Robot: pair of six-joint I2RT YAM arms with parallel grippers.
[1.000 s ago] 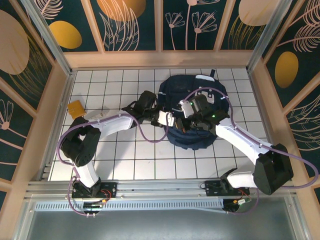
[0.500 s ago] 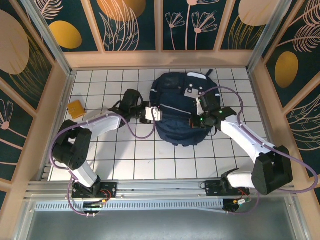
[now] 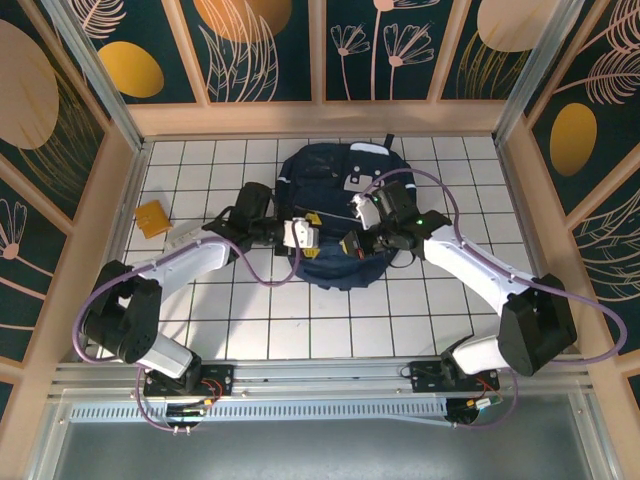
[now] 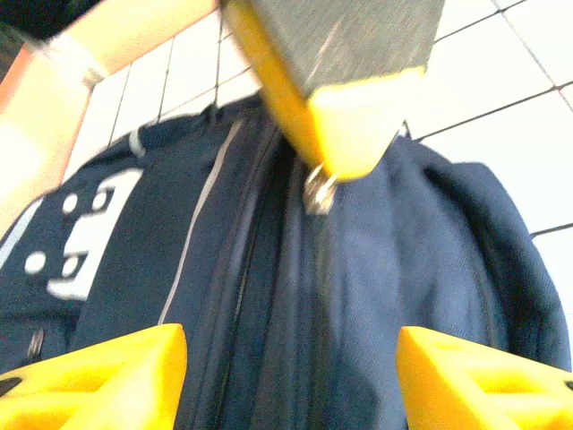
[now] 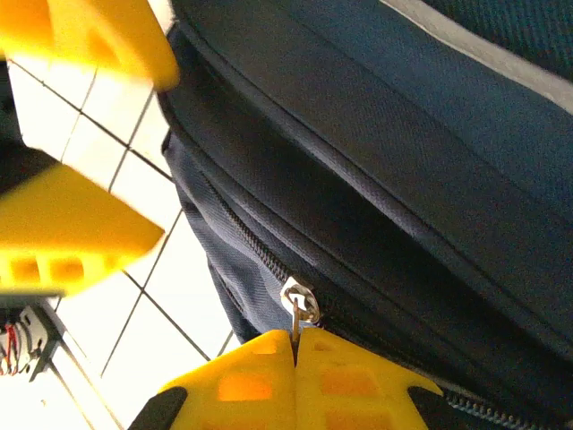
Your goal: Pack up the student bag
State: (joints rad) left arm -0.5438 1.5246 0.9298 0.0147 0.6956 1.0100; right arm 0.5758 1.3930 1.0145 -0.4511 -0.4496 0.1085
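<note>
Progress report, Dana: how far along is the packing?

Early, I'd say. The student bag (image 3: 335, 190) lies flat on the bench (image 3: 250, 310), towards the far middle, with both arms meeting at its near edge.

Anything inside it yet?

Nothing I can see. In both wrist views the seams look shut, with no gap into a compartment. An orange-yellow packet (image 3: 153, 217) sits well apart on the left, untouched.

And the fingers?

The right gripper (image 5: 295, 349) has its fingers pressed together, pinching the metal zipper pull (image 5: 298, 305). The left gripper (image 4: 286, 358) has its yellow fingers (image 4: 98, 372) spread wide, just above the navy fabric and facing the other gripper, holding nothing.

So what's the step in hand?

Opening the zipper (image 5: 246, 242), by my reading. Left to do: run the pull along, spread the mouth, fetch the packet, put it in and zip up. How far the pull has travelled, I cannot tell.
</note>
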